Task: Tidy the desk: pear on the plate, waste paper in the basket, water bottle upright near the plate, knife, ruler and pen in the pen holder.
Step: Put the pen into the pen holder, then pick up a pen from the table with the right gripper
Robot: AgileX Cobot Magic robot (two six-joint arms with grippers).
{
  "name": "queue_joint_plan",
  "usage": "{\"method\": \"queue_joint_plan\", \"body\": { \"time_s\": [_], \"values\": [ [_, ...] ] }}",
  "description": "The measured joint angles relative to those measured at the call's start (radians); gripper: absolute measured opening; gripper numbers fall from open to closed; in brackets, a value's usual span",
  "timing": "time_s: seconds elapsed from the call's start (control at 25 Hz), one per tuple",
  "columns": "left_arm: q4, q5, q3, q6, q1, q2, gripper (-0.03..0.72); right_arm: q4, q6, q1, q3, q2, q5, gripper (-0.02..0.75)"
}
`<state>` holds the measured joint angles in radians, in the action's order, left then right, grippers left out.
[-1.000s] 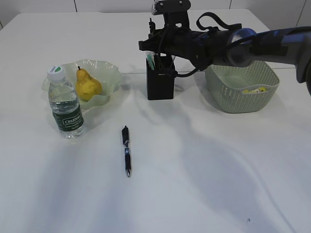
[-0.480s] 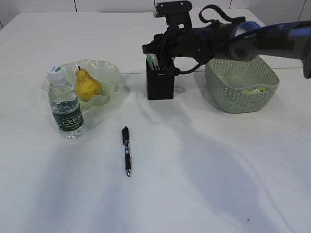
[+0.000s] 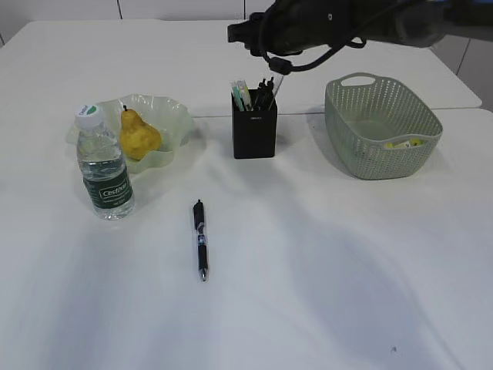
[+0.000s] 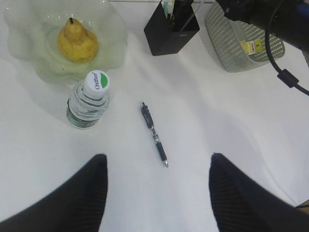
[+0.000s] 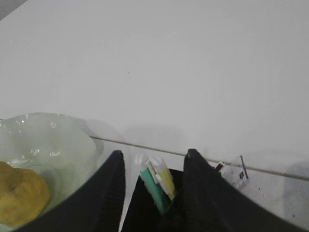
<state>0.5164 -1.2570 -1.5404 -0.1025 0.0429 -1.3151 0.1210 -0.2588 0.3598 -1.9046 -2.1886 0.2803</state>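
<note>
1. The right gripper point(image 5: 152, 188) hangs above the pen holder point(image 3: 254, 132), its two dark fingers point(image 5: 110, 193) spread apart with nothing between them.
2. Below those fingers, a green-and-yellow knife point(image 5: 158, 184) stands in the holder, and the clear ruler point(image 5: 235, 175) leans out of it at the right.
3. The left gripper point(image 4: 157, 193) is high over the near part of the surface point(image 3: 323, 277), its fingers point(image 4: 84, 195) released and wide apart, holding nothing.
4. A black pen point(image 3: 201, 240) lies flat on the surface, between the bottle and the holder, nearer the front edge.
5. The water bottle point(image 3: 105, 166) stands upright just beside the plate point(image 3: 171, 116).
6. The pear point(image 3: 138, 135) sits on the wavy green plate.
7. The yellow waste paper point(image 3: 406, 142) lies inside the green basket point(image 3: 381, 104), right of the holder.
</note>
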Motion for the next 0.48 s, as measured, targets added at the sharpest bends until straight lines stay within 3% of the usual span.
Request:
{"method": "queue_joint_plan", "body": {
  "time_s": [0.48],
  "values": [
    [0.0,0.0,0.0,0.0,0.0,0.0,0.466,-0.067,0.0,0.038,-0.022,0.123,0.392,0.331]
  ]
}}
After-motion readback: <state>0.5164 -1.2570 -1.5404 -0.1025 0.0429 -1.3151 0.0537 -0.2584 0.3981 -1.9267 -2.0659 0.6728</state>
